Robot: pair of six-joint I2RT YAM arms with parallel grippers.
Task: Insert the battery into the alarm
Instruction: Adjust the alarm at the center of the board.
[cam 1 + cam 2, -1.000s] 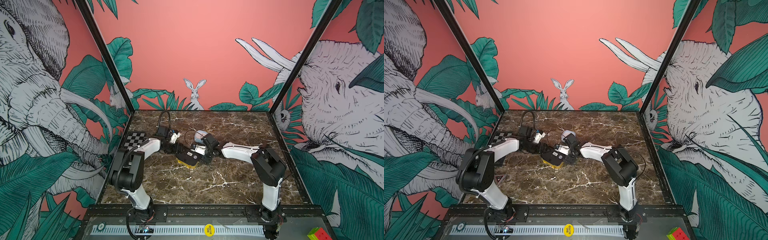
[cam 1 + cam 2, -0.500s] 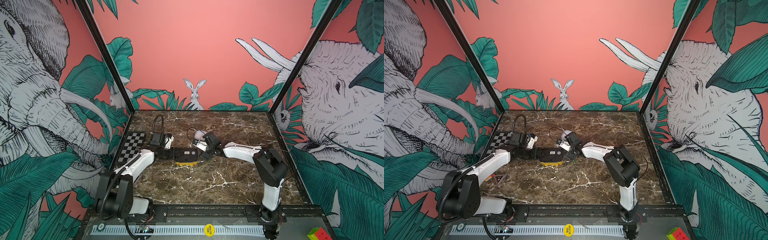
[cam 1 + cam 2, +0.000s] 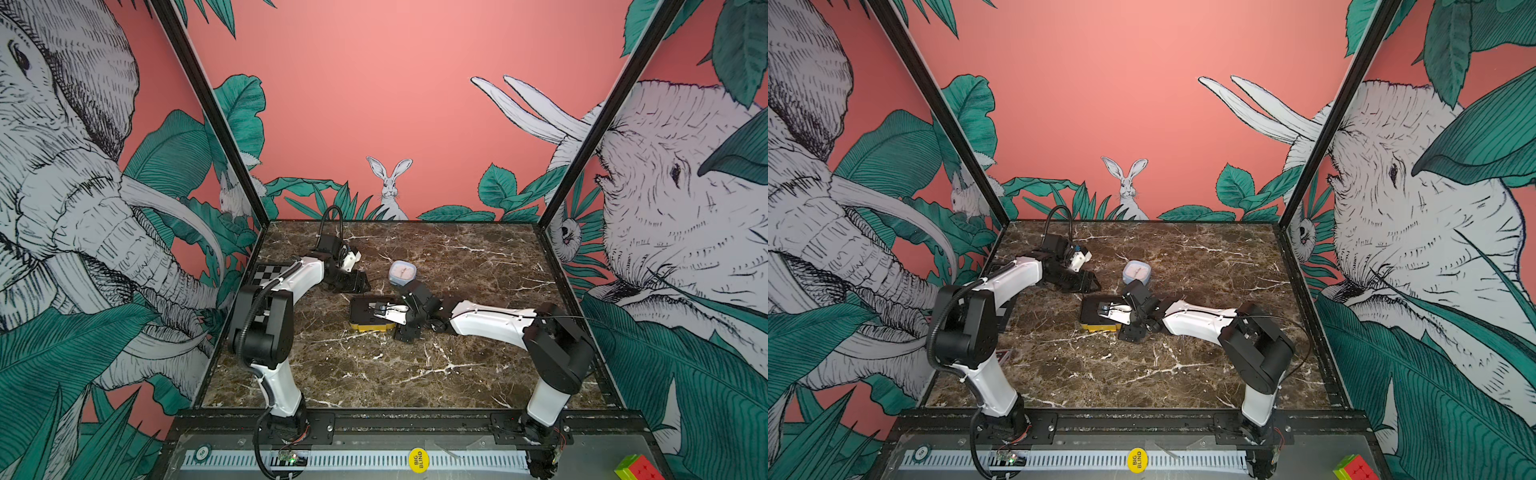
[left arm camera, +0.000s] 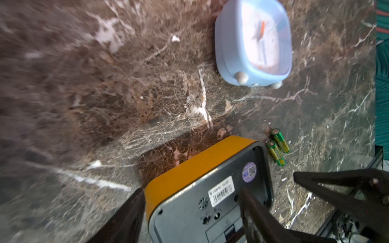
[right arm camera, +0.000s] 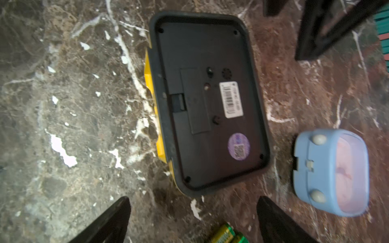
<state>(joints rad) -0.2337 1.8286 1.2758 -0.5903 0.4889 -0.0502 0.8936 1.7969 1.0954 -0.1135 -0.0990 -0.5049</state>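
Since the left gripper (image 4: 191, 190) and right gripper (image 5: 193, 198) both have fingers apart, the right should straddle just one battery (image 4: 275, 153) beside the yellow alarm (image 5: 210, 101), squarely.

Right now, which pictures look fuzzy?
Left wrist view: the marble table smears into streaks on one side, the batteries are crisp. Right wrist view: the blue clock is soft, print on the barcode sticker unreadable. Both top views: sharp, evenly lit.
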